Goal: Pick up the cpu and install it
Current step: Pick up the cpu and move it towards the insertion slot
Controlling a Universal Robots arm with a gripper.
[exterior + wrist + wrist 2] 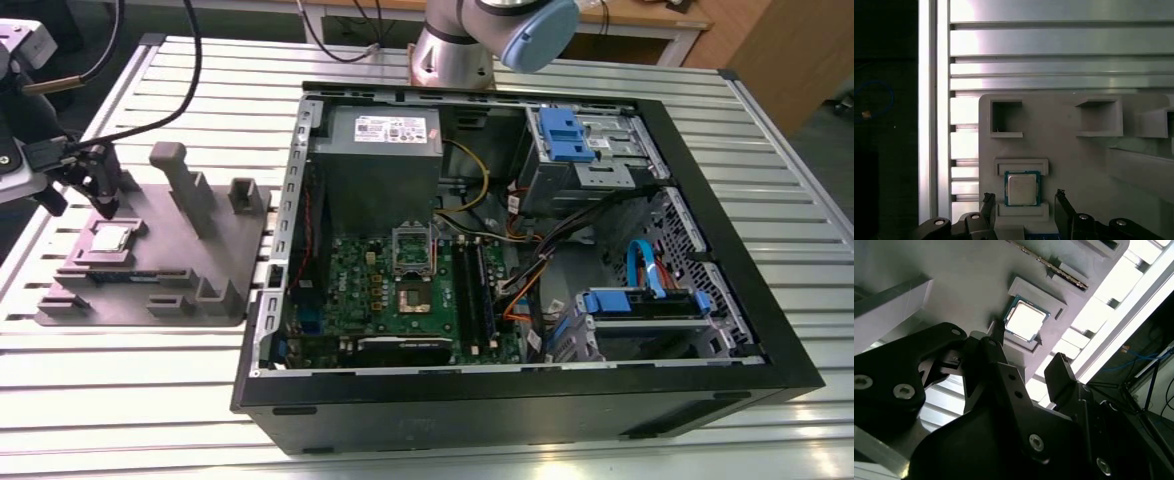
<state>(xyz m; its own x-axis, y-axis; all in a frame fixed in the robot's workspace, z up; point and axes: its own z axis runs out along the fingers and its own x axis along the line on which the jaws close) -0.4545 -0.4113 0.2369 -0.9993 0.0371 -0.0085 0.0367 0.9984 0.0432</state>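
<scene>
The cpu (1022, 189), a small flat square with a shiny silver-grey metal top and a thin blue-green rim, lies flat in a shallow square pocket of a matte grey plastic holder (174, 260) with moulded recesses and upright posts. The holder sits on a ribbed aluminium bench (147, 390). The black gripper (1023, 195) hangs just above the chip, its jaws open, one finger to each side and neither seen to touch it; both wrist views show this gap. To the exterior view's right of the holder stands an open black computer case (534, 400) holding a green circuit board (360, 270) with a square metal-framed socket (411, 245). Behind the board is a grey metal box (374, 165) with a white label (390, 129); its print is too small to read.
</scene>
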